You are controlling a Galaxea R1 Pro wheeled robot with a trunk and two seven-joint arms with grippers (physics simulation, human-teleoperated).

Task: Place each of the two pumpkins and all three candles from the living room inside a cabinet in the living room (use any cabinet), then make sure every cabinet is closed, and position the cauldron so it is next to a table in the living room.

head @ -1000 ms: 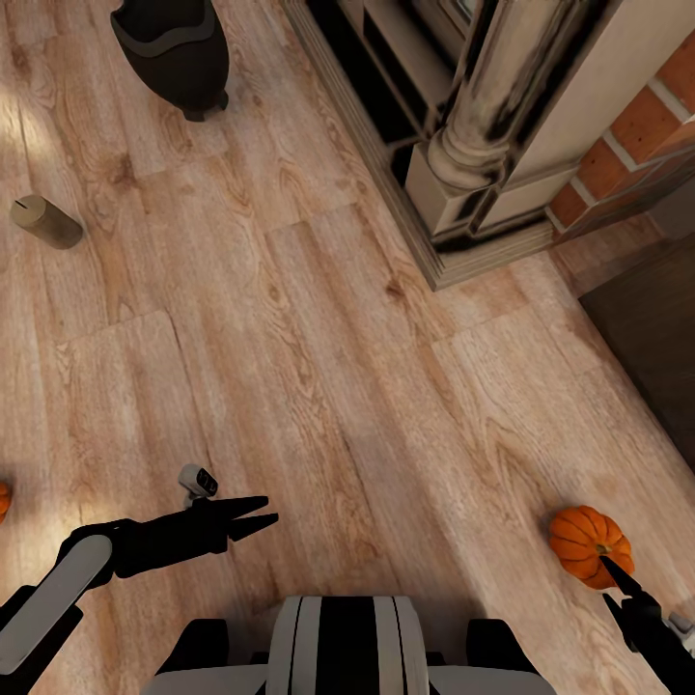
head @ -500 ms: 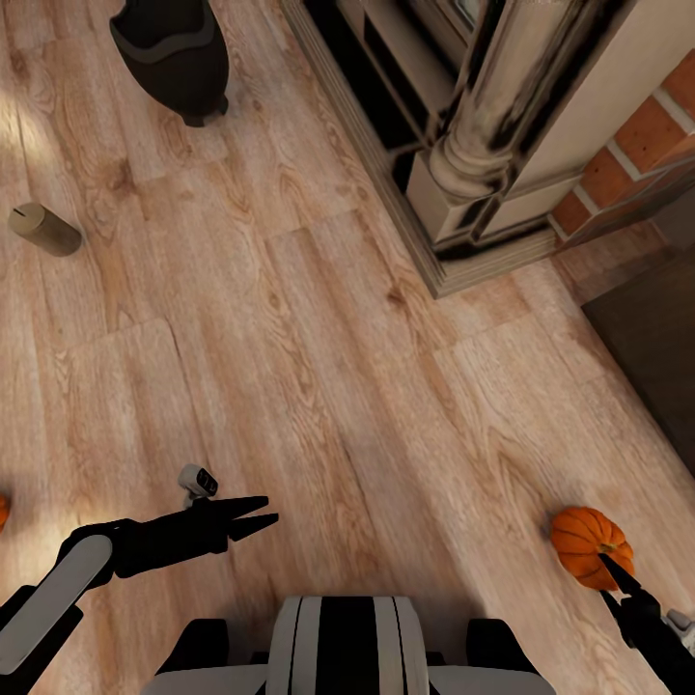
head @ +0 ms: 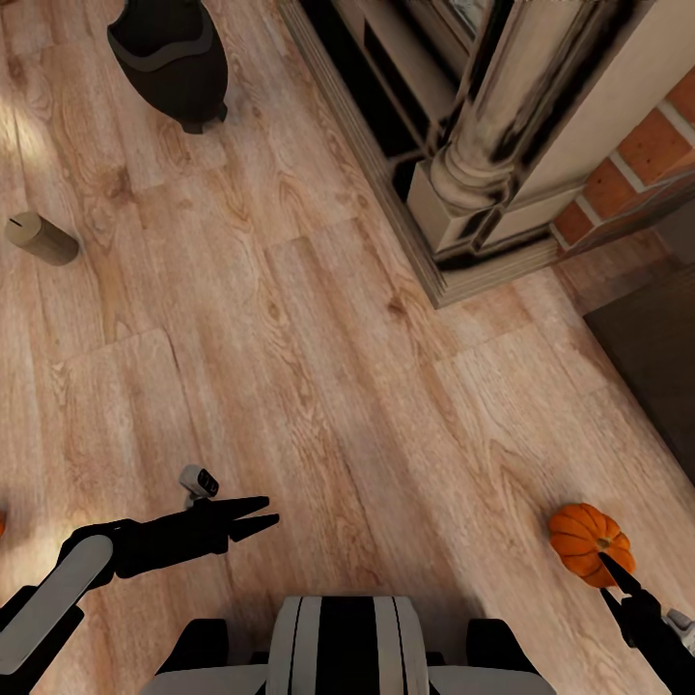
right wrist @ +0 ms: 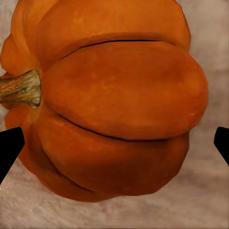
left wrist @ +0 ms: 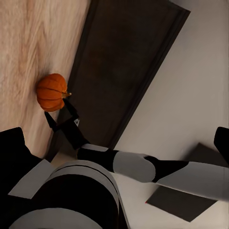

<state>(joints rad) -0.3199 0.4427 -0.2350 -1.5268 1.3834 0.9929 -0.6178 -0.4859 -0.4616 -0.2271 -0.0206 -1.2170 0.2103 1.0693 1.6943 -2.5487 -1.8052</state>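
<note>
Item 1: pumpkin (head: 585,542) on wood floor (head: 319,386), right gripper (right wrist: 114,143) approaching.
Jaws spread wide to straddle it, nothing held; left gripper (head: 259,514) idle, wide open, empty.

The pumpkin (head: 586,541) sits on the floor (head: 319,386) at the front right, right by the tip of the right gripper (head: 610,571). The cabinet (head: 656,357) stands just behind it, along the right edge. The cauldron (head: 172,53) stands far back on the left. A candle (head: 41,237) lies at the left edge, in front of the cauldron. The fireplace column (head: 502,164) rises at the back right. The left gripper (head: 259,514) hangs over the front left floor. A bit at the far left edge may be the second pumpkin.
</note>
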